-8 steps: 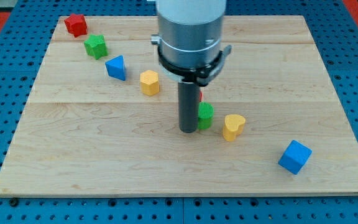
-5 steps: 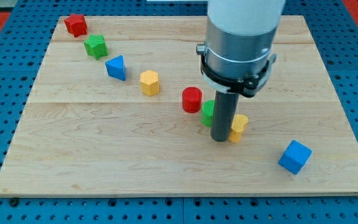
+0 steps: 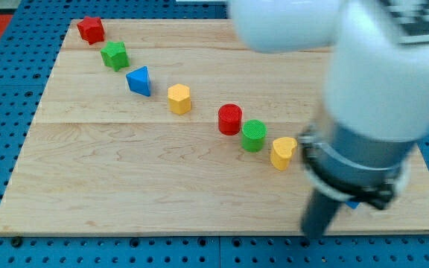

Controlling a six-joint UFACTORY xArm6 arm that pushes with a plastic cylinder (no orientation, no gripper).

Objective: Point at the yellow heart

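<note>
Table (image 3: 88, 186): a wooden board on which eight blocks are seen, strung diagonally from the top left corner toward the bottom right.
Yellow heart (image 3: 282, 152): placed right of centre, nearer the bottom edge, just beside the green cylinder (image 3: 254, 135); it stands free on its right side.
Neighbours: red cylinder (image 3: 230, 118), yellow hexagon (image 3: 179, 98), blue triangle (image 3: 139, 80), green star (image 3: 115, 55), red star (image 3: 91, 29).
End effector: a plain rod with no jaws, so nothing is held; my tip (image 3: 315, 234) is blurred near the bottom edge, below and right of the heart, apart from it.
Handling: the heart is judged light, rigid and easily slid; no hold is needed, and its free side is best approached without contact.
</note>
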